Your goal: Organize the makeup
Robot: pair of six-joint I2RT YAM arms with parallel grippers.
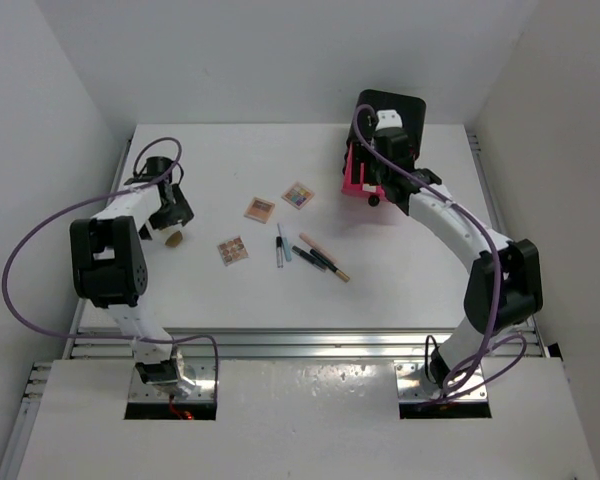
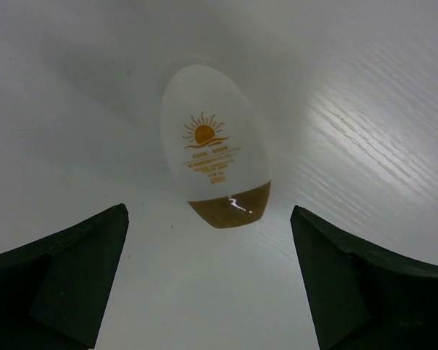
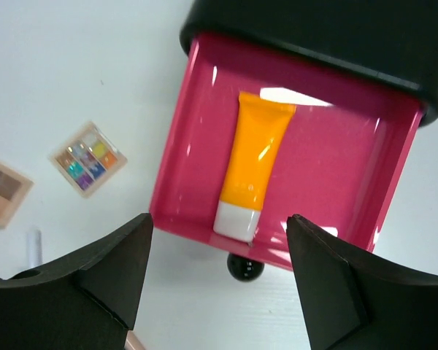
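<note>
Tube (image 3: 254, 157), orange, lies in the open pink drawer (image 3: 175, 160) at upper right, right pincer (image 3: 217, 240) spread wide and empty above it; left pincer (image 2: 209, 219), equally wide and empty, hovers over the egg-shaped bottle (image 2: 212, 138) at far left; best descend centred, squeezing gently.

Left arm (image 1: 120, 215) bent leftward, fingers (image 2: 58, 281) apart; right arm (image 1: 450, 220) stretched forward, fingers (image 3: 95, 281) apart

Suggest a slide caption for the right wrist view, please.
Open right hand over a pink drawer holding an orange tube; a colourful palette lies on the table.
</note>
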